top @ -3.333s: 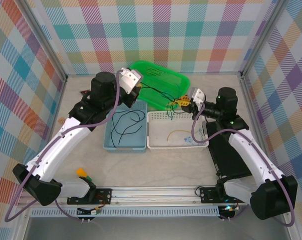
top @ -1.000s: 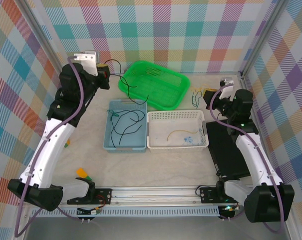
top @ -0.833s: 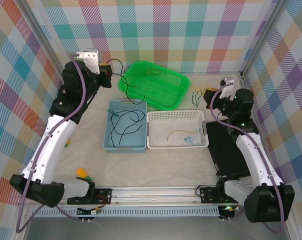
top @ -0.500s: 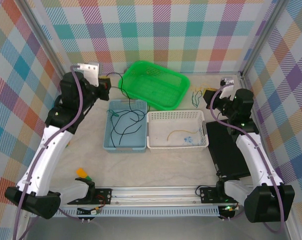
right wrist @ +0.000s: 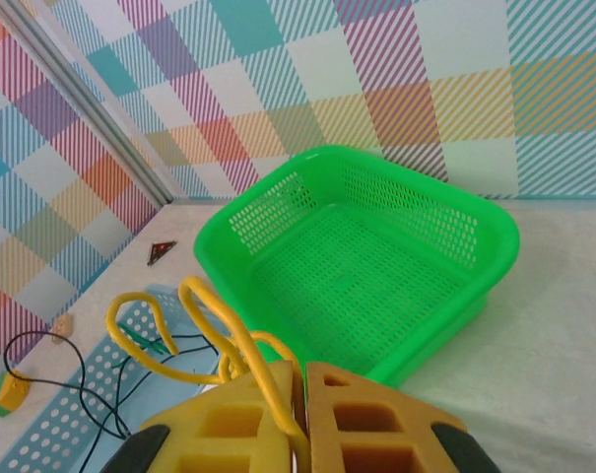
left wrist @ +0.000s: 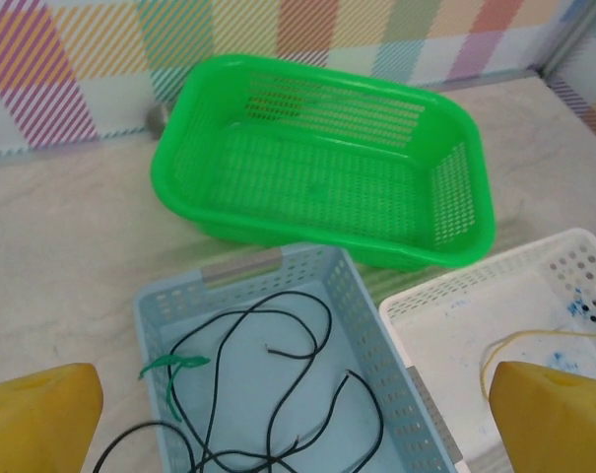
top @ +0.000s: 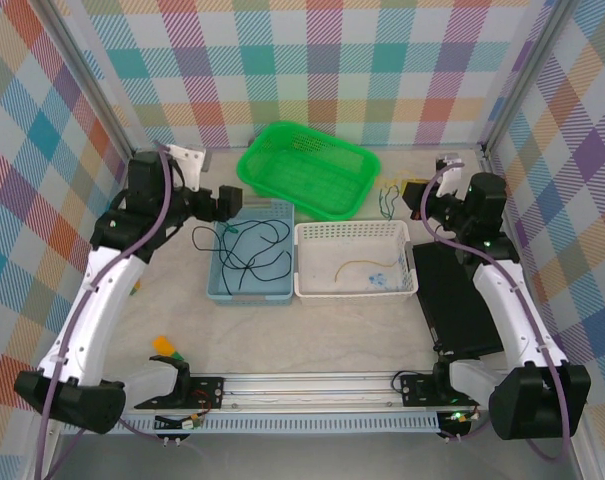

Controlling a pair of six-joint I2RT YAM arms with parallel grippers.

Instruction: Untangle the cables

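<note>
Left jaws gape wide above the black cable (left wrist: 322,307), surely limp and light, best gripped mid-strand. Right jaws pinch the yellow cable (right wrist: 224,330), its loops springing ahead.

The top camera looks steeply down from high behind the robot, taking in the left gripper (top: 228,204) and the right gripper (top: 415,190) together. The left wrist camera looks forward and down between wide-spread fingers (left wrist: 36,419). The right wrist camera sits close behind pressed-together fingers (right wrist: 366,424) pinching a yellow cable (right wrist: 243,357). All share the green basket (top: 309,167) ahead of both grippers.
</note>
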